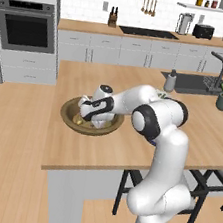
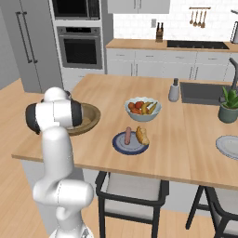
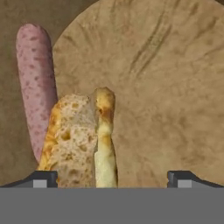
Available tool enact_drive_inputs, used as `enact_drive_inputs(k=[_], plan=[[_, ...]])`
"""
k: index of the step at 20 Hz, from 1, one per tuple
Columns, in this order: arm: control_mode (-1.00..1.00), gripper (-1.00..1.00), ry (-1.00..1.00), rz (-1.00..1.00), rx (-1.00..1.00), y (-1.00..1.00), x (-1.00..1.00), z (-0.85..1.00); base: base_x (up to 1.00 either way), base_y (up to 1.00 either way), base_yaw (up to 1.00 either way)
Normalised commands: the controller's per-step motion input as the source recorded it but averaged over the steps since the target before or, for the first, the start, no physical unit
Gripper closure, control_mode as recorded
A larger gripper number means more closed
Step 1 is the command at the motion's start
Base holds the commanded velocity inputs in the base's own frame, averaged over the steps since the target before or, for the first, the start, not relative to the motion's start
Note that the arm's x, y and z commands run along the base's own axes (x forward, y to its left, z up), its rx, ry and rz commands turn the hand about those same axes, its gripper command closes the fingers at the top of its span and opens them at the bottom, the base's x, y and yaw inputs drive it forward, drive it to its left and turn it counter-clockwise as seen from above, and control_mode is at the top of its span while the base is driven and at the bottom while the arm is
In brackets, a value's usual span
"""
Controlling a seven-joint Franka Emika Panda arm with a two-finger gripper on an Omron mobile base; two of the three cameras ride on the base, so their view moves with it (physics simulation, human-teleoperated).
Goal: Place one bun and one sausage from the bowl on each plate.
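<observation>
- While the pincer [image 3: 112, 178] is lowered into the bowl [image 1: 71, 108], its fingers are seen spread wide, with nothing held; the bun [image 3: 81, 138] lies between them, nearer one finger
- A sausage [image 3: 36, 83] is seen in the bowl just beside the bun, possibly touching it
- One bun [image 2: 142, 135] and one sausage [image 2: 128, 135] are already laid on the blue-rimmed plate [image 2: 119, 145]; the pale plate [image 2: 228, 148] at the far right of the desk is judged still unserved
- Since the bun sits off-centre in the gap, it could be pushed aside by one finger on closing rather than clamped
- The split, crumbly bun could be crushed or slip if squeezed on its slanted crust
- The neighbouring sausage could be nudged or caught along with the bun
- A long carry to the pale plate is called for, past the fruit bowl [image 2: 142, 108]; a weak grip could be lost on the way
- The desk [image 2: 186, 153] is a light wooden island with a sink [image 1: 193, 84], a potted plant [image 2: 228, 107] and a soap bottle [image 2: 174, 89]; an oven [image 2: 80, 46] and wall cabinets stand behind
</observation>
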Motion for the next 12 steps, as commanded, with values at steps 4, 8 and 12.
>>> enact_drive_inputs(k=[4, 8, 12], plan=[[-1.00, -1.00, 0.00, 0.00, 0.00, 0.03, 0.13, -0.13, 0.00, 0.00, 0.00], [-1.00, -1.00, 0.00, 0.00, 0.00, 0.07, 0.24, 0.00, 0.00, 0.00, 0.00], [-1.00, -1.00, 0.00, 0.00, 0.00, 0.10, 0.19, -0.08, 0.00, 0.00, 0.00]])
